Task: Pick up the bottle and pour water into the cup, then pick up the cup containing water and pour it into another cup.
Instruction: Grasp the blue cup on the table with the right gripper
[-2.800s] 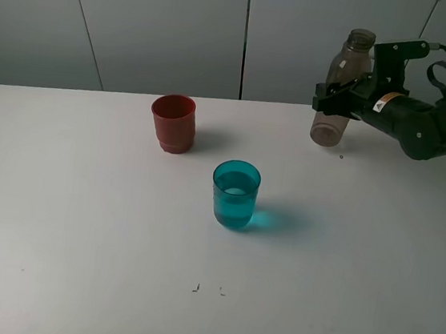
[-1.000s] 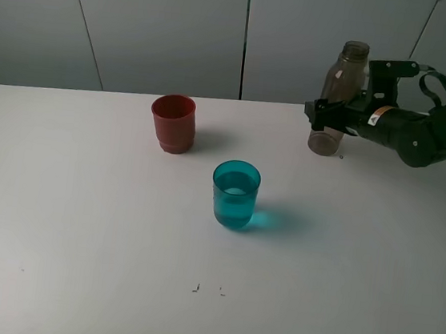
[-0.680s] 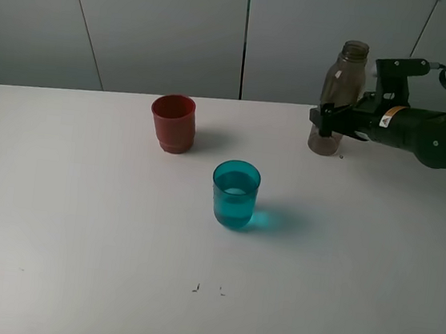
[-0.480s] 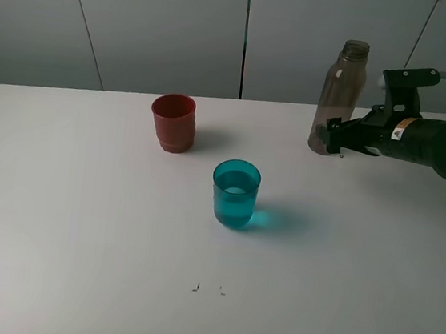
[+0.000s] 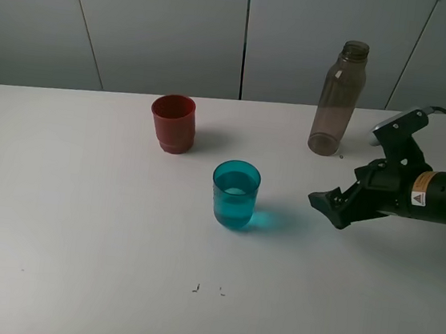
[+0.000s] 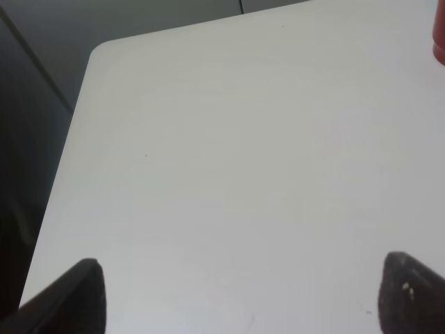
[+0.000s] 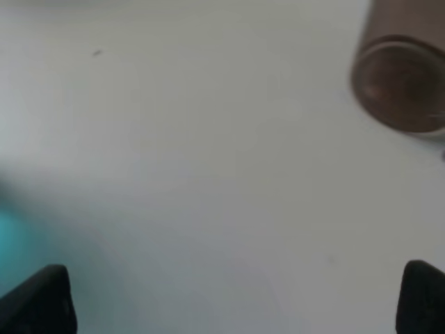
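Observation:
The smoky grey-brown bottle (image 5: 337,99) stands upright and uncapped at the back right of the white table (image 5: 78,239), with nothing gripping it. The teal cup (image 5: 234,194) holds water and sits mid-table. The red cup (image 5: 172,122) stands behind it to the left. My right gripper (image 5: 325,207) hovers low, right of the teal cup, open and empty, its fingers pointing toward the cup. In the right wrist view the bottle's base (image 7: 400,83) shows beyond the spread gripper (image 7: 233,306). The left gripper (image 6: 247,299) is open over bare table; a sliver of the red cup (image 6: 439,42) shows at the frame edge.
Grey wall panels (image 5: 246,33) rise just behind the table's back edge. The table's rounded corner (image 6: 97,52) and a dark drop beyond it appear in the left wrist view. Small dark marks (image 5: 207,289) dot the table's front.
The right gripper has let go of the bottle, which now stands upright at the back. The arm has drawn away from it and come forward and lower, to the right of the teal cup.

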You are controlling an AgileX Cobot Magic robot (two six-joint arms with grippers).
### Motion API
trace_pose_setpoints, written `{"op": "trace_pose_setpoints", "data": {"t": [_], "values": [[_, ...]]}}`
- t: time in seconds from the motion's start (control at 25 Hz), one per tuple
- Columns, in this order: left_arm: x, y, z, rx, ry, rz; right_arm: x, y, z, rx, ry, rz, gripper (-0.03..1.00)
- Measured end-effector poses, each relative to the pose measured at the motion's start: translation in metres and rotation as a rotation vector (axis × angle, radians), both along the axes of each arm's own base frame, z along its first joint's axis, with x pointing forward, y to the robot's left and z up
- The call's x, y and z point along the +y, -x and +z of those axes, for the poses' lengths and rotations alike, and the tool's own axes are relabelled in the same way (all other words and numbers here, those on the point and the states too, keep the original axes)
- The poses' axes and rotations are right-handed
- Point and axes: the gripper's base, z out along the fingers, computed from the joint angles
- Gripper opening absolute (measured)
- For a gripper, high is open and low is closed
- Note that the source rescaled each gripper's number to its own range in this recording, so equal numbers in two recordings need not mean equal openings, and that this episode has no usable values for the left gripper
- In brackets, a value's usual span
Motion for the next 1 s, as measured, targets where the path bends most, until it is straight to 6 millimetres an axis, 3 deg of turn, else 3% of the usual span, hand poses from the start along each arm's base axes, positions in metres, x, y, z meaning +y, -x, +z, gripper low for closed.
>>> {"op": "trace_pose_setpoints", "data": {"t": [0.16, 0.52, 1.0], "values": [[0.000, 0.000, 0.000, 0.000, 0.000, 0.000, 0.013, 0.009, 0.005, -0.044, -0.078, 0.173, 1.00], [0.000, 0.000, 0.000, 0.000, 0.000, 0.000, 0.021, 0.012, 0.009, -0.075, -0.160, 0.261, 1.00], [0.000, 0.000, 0.000, 0.000, 0.000, 0.000, 0.040, 0.021, -0.005, -0.019, -0.241, 0.362, 1.00]]}}
